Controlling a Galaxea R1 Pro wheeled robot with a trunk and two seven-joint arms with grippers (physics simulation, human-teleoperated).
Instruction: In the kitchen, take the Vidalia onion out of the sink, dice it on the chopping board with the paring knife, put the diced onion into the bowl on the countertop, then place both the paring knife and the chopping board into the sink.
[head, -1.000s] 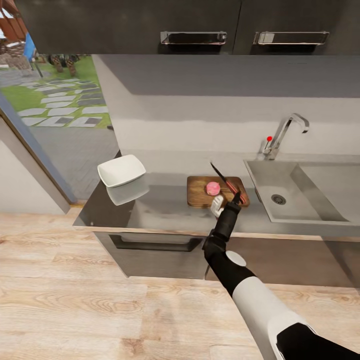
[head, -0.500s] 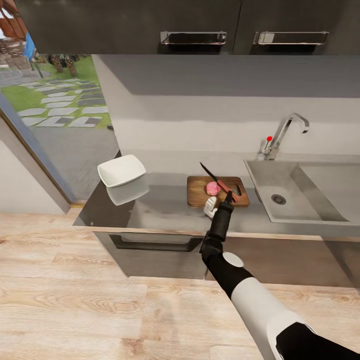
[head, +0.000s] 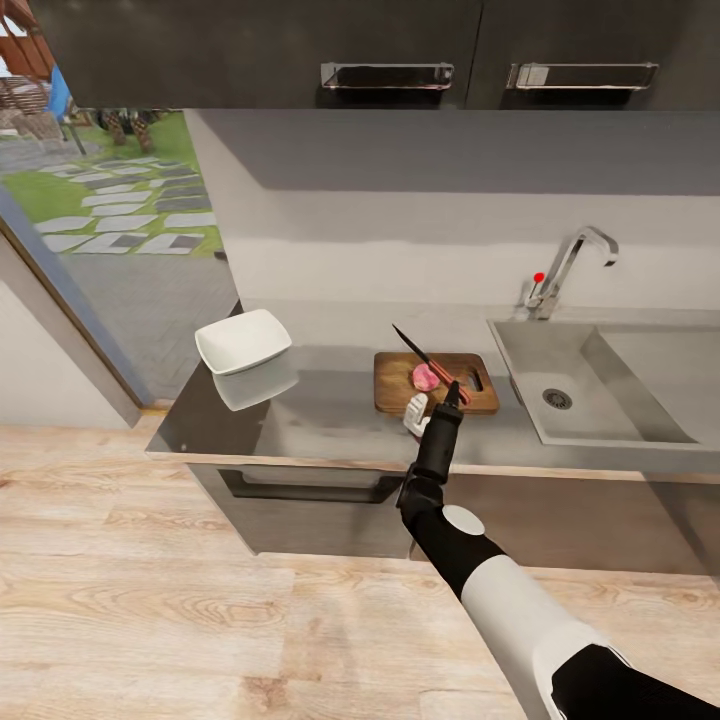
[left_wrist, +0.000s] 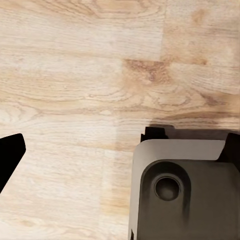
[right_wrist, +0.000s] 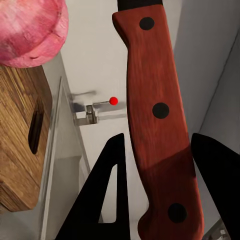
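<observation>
A pink Vidalia onion (head: 425, 377) (right_wrist: 30, 27) lies on the brown chopping board (head: 400, 392) (right_wrist: 17, 145), which rests on the grey countertop (head: 320, 415) left of the sink (head: 530, 395). My right gripper (head: 447, 395) (right_wrist: 159, 142) is shut on the paring knife's red-brown handle (right_wrist: 160, 107), at the board's near edge. The paring knife (head: 420, 355) slants up and to the left, its dark blade passing over the onion. The white bowl (head: 243, 340) sits at the counter's left end. In the left wrist view, one dark finger (left_wrist: 9, 156) of my left gripper hangs above the floor, holding nothing.
The chrome faucet (head: 578, 258) with its red-knobbed lever (head: 539, 277) (right_wrist: 114, 100) stands behind the sink. Dark upper cabinets (head: 400, 50) hang above the counter. Wooden floor (head: 150, 600) (left_wrist: 75, 75) lies in front, and the robot's base (left_wrist: 185, 190) is below the left wrist.
My right gripper has carried the paring knife to the left along the board, and the blade now crosses over the onion. The bowl and board have stayed in place.
</observation>
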